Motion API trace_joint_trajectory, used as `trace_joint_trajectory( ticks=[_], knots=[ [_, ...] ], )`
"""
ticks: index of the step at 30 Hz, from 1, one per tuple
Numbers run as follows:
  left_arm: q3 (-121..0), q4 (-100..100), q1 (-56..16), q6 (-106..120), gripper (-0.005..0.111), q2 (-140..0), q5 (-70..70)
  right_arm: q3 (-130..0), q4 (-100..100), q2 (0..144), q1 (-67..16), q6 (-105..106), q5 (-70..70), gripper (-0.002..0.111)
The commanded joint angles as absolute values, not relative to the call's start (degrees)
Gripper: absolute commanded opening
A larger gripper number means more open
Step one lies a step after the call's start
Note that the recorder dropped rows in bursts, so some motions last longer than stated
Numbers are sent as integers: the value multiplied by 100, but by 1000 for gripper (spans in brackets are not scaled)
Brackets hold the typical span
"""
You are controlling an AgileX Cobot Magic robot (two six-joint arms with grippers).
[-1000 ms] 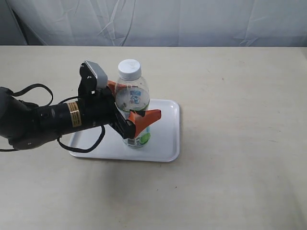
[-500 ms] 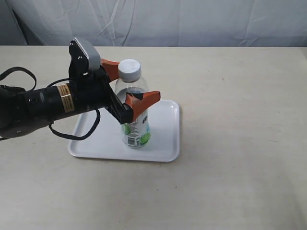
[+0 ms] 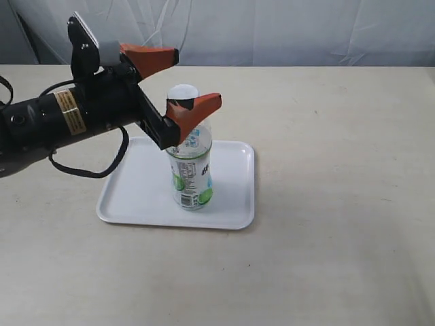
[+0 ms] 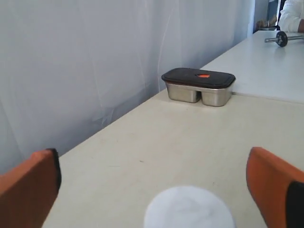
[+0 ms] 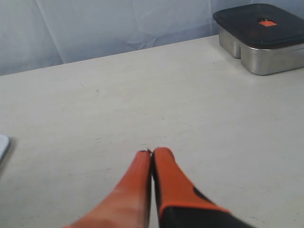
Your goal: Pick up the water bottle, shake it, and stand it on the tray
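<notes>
Lab-style test setup, white curtain backdrop, plain beige table

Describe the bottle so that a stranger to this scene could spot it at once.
On the pale table lies a flat white tray. A small clear bottle stands upright on it. Its white cap and green, white and blue label mark it off from the plain tray and the left gripper, orange jaws open.

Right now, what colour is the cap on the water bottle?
White. The cap of the water bottle shows best in the exterior view.
</notes>
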State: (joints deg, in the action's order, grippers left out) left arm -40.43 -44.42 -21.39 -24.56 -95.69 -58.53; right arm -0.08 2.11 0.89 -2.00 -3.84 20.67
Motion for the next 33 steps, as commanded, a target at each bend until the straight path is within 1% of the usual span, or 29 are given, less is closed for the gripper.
trace_joint_trajectory(
  ticks=[1,4,6,7,8,9,10,12,14,17,21,26,33],
  knots=[
    [-4062,-4304,-2118,-2382,105,-9067,-5563,0,208,70,-173,-363,2028,4],
    [-4062,-4304,-2118,-2382,103,-8688,-5332,0,208,70,-173,-363,2028,4],
    [-4062,-4357,-2118,-2382,93,-8397,-5156,0,208,70,-173,-363,2028,4],
    [-4062,-4469,-2118,-2382,81,-8218,-5099,0,208,70,-173,-363,2028,4],
    [-4062,-4595,-2118,-2423,65,-8057,-5042,0,208,70,-173,-363,2028,4],
    [-4062,-4696,-2118,-2525,56,-7956,-4972,0,208,70,-173,-363,2028,4],
    [-4062,-4904,-2118,-2753,40,-7840,-4848,0,208,70,-173,-363,2028,4],
    [-4062,-5307,-2118,-3179,18,-7657,-4566,0,208,70,-173,-363,2028,4],
    [-4062,-5672,-2118,-3644,0,-7512,-4230,0,208,70,-173,-363,2028,4],
    [-4062,-5749,-2118,-4264,0,-7252,-3638,0,208,70,-173,-363,2028,4],
    [-4062,-6103,-2118,-4644,0,-6917,-3566,0,208,70,-173,-363,2028,4],
    [-4040,-6191,-2118,-4781,0,-6373,-2811,0,208,70,-173,-363,2028,4],
    [-4040,-6200,-2118,-4781,0,-6020,-2306,0,208,70,-173,-363,2028,4]
  ],
)
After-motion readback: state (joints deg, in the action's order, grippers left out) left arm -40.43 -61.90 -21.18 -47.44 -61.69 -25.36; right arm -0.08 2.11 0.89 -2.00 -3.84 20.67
